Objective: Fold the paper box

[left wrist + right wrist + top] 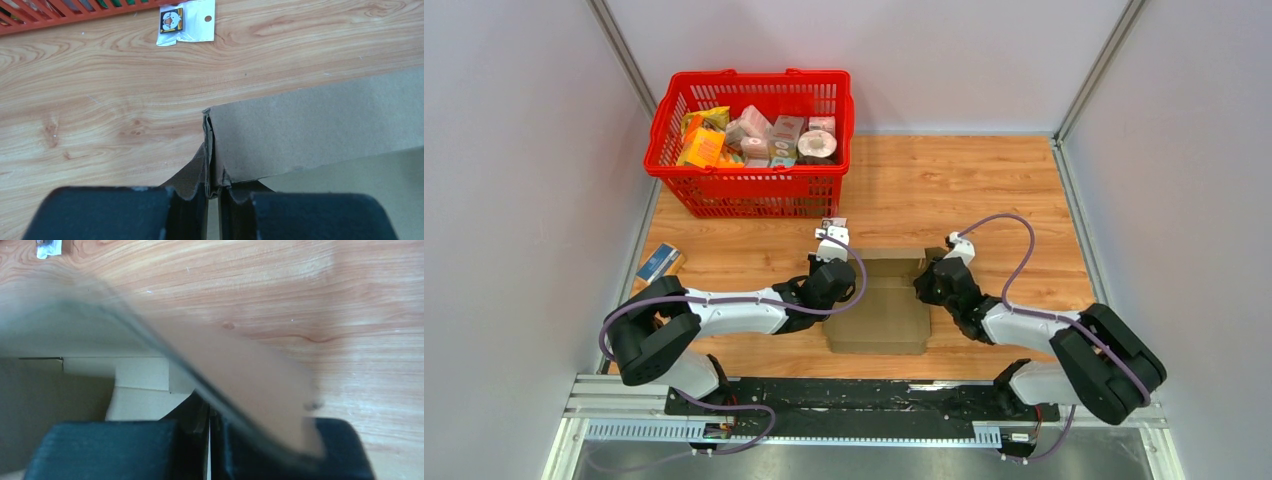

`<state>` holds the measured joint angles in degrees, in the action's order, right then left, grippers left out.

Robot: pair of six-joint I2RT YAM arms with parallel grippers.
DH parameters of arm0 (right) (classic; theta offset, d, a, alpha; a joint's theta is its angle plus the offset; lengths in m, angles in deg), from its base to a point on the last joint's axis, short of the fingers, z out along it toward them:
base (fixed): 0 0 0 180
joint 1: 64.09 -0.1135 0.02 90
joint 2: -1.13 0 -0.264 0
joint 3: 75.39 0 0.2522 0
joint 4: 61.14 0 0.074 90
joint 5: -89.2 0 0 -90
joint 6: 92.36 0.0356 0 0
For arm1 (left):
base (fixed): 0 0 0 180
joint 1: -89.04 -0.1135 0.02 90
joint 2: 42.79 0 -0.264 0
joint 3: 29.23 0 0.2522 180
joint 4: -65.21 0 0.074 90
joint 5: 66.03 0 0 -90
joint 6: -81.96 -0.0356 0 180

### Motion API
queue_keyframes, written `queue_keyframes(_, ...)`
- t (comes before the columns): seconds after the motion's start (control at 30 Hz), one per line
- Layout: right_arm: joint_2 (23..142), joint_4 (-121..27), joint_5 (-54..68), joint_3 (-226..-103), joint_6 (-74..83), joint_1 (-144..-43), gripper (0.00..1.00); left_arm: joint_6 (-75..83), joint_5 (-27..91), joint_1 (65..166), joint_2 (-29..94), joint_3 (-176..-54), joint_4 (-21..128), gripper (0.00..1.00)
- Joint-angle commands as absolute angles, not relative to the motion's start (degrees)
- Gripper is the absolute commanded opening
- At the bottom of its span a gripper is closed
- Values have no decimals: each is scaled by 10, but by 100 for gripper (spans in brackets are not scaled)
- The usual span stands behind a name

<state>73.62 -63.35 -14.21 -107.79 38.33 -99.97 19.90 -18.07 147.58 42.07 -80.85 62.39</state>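
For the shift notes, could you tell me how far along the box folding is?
Done: one side wall of the paper box stands creased. In hand: the left gripper has its jaws pinching that doubled corner; the right gripper, jaws shut, sits against a raised flap. Left: other walls and tabs; the box is not yet closed.

The paper box [884, 315] lies before the basket [754, 195].

Wooden tabletop [984, 190], pale grey walls [514, 150]

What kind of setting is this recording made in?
Likely a lab robot cell: plain grey walls enclose a wooden table, and two arms are bolted to a metal rail at its edge.
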Motion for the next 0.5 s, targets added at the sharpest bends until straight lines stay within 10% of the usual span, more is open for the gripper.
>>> queue_keyframes(0.0, 792, -711, -122, -1077, 397, -1003, 0, 194, -178, 1481, 413, -817, 636, 0)
queue_keyframes(0.3, 725, -599, -136, -1079, 415, -1003, 0, 195, -178, 1481, 411, -812, 639, 0)
queue_keyframes(0.47, 557, -359, -184, -1121, 376, -1000, 39, 195, -179, 1481, 408, -811, 639, 0)
